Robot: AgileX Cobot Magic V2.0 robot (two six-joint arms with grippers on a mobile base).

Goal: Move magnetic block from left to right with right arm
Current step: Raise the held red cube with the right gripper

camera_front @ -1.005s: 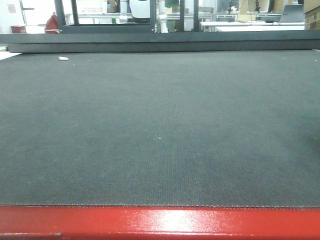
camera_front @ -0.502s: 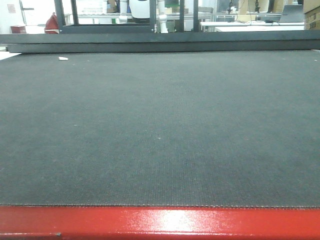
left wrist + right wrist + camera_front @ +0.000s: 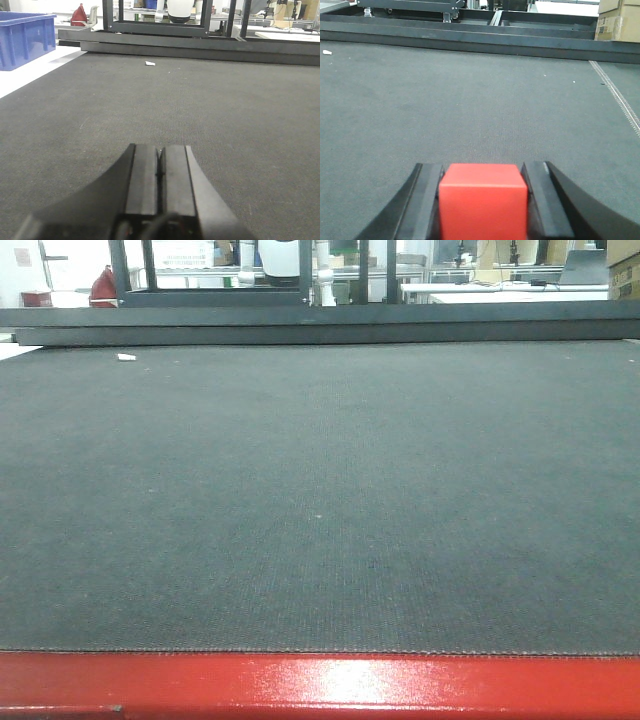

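Fingers [image 3: 426, 200] of the right gripper [image 3: 482, 169] clamp the magnetic block [image 3: 483, 202] from both sides; the red cube fills the gap between them. The left gripper [image 3: 160, 152] is pressed closed on nothing. Beyond both stretches the dark mat [image 3: 470, 100], with a white scrap [image 3: 150, 63] far off before a black frame [image 3: 200, 47].
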